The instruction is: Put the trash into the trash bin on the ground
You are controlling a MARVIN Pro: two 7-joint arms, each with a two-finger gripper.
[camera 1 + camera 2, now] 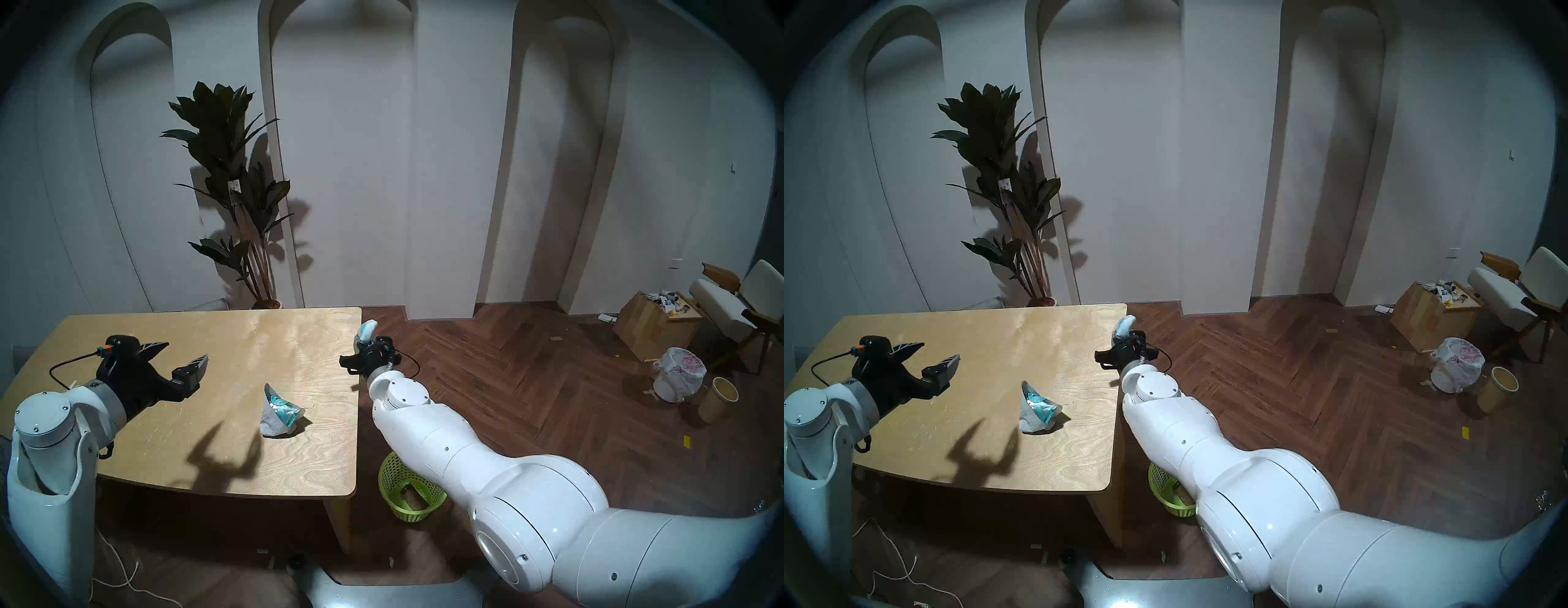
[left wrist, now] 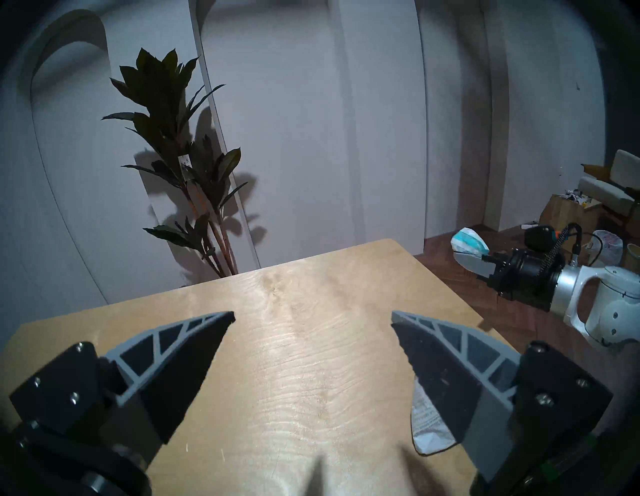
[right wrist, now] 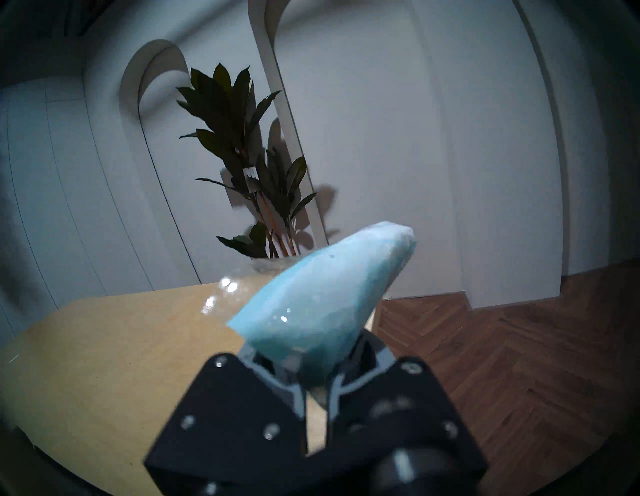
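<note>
Right pincer (image 1: pixel 364 339) is clenched on a pale mint soft plastic packet (image 1: pixel 367 329), held out level just past the far right corner of the light plywood desk (image 1: pixel 127 424), over the dark herringbone wood floor (image 1: pixel 551 382). Left pincer (image 1: pixel 180 358) is spread wide and empty, hovering above the left part of the desk. A wrinkly silver-white foil bag with teal print (image 1: pixel 279 411) is left lying on the desk near its right edge. The small round lime-green mesh plastic basket (image 1: pixel 396 475) sits on the floor beside the near right desk corner, partly covered by the right arm, well nearer than the packet. Risks: if the packet is released from here it is judged to land on the floor, far of the basket, so the hand must be drawn nearer and lowered first; only the packet's lower end is pinched, so it could slip in a quick swing; the forearm could knock the light basket. The right wrist view shows the grip on the packet close up but not the basket; the head views show the basket and both arms; the left wrist view shows the bag peeking from behind its right finger (image 2: pixel 446 377). No white carton is seen in any view; the basket's contents cannot be told.
</note>
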